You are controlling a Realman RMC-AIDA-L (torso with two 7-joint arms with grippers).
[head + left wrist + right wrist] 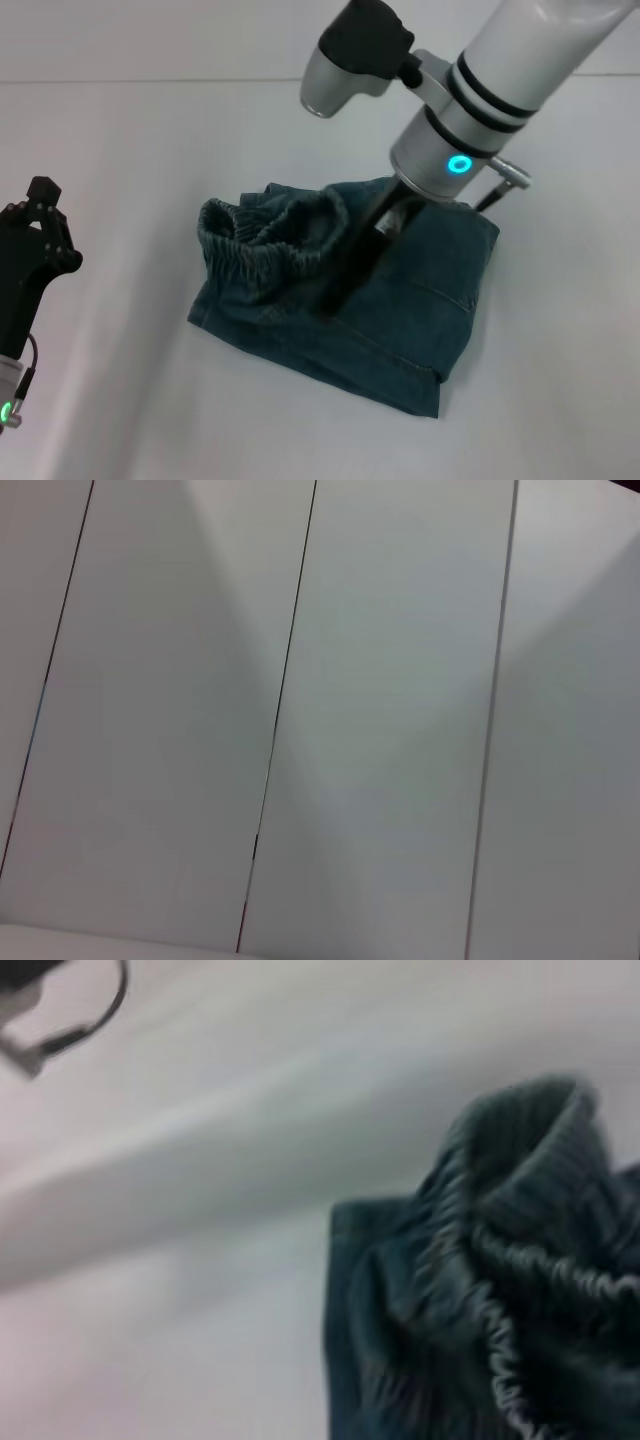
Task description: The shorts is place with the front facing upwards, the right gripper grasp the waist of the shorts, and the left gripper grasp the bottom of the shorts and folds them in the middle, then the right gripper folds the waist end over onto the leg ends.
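Note:
The blue-green denim shorts (420,300) lie folded in a compact stack on the white table (150,150). Their gathered elastic waist (265,240) stands up in a ruffled bunch at the stack's left end, and it fills the lower right of the right wrist view as the waist (500,1290). My right gripper (340,290) reaches down from a silver wrist with a cyan ring light and is open over the cloth at the waist's edge. My left gripper (55,222) is black and hangs shut at the far left, well clear of the shorts. I cannot pick out the leg ends in the stack.
The left wrist view holds only pale wall panels (380,720) with thin dark seams. White table surface surrounds the shorts on all sides.

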